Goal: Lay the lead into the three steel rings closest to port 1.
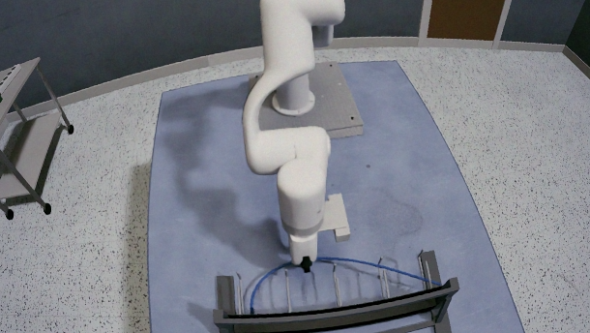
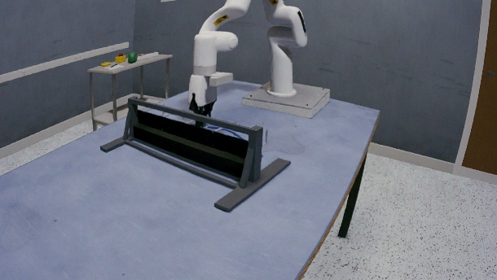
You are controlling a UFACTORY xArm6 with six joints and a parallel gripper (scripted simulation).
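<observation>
The dark rack (image 1: 339, 315) stands on the blue table, its thin steel rings (image 1: 337, 290) rising in a row; the exterior view shows the rack (image 2: 191, 140) from its other side. The blue lead (image 1: 377, 265) arcs from the rack's left end, up past the rings, to the right end. A short stretch also shows in the exterior view (image 2: 228, 132). My gripper (image 1: 306, 267) points straight down at the top of the arc, fingers part open and straddling the lead without clamping it. In the exterior view the gripper (image 2: 200, 111) sits just behind the rack's top bar.
The arm's grey base plate (image 1: 309, 97) is at the far end of the table. A metal cart (image 1: 24, 140) stands on the floor to the left, and small coloured items (image 2: 126, 58) lie on its top shelf. The table edge (image 2: 346, 195) runs to the right of the rack.
</observation>
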